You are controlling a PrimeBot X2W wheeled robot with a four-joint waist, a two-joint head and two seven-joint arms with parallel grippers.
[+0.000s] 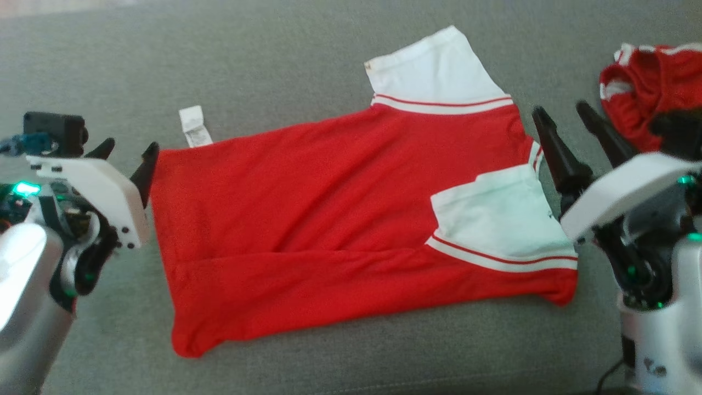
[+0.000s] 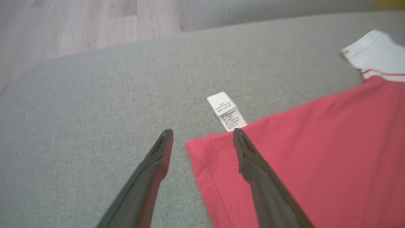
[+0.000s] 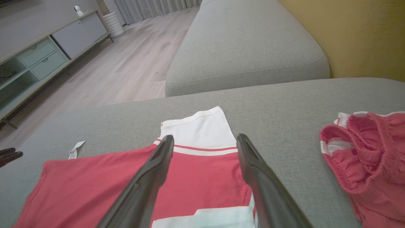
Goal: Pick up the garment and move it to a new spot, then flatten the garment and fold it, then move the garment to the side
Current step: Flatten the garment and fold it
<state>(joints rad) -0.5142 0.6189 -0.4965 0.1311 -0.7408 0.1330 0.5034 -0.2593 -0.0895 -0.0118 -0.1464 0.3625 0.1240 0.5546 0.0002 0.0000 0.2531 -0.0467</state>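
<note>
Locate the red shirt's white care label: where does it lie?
In the head view the care label lies on the grey cushion at the red shirt's far hem corner, on the robot's left, just beyond the open left gripper.

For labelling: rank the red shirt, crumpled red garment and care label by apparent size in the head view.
1. red shirt
2. crumpled red garment, partly cut off by the frame
3. care label

Soft, even light, no glare. Head view is mushy overall, with a thin shadow under the garment (image 1: 340, 230) hem at 6 o'clock. Left wrist view is hazy, reds washed pink, smeared at 2 o'clock. Right wrist view is sharpest; edges bow, and the right claw (image 3: 205, 139) is defocused toward 6 o'clock.
</note>
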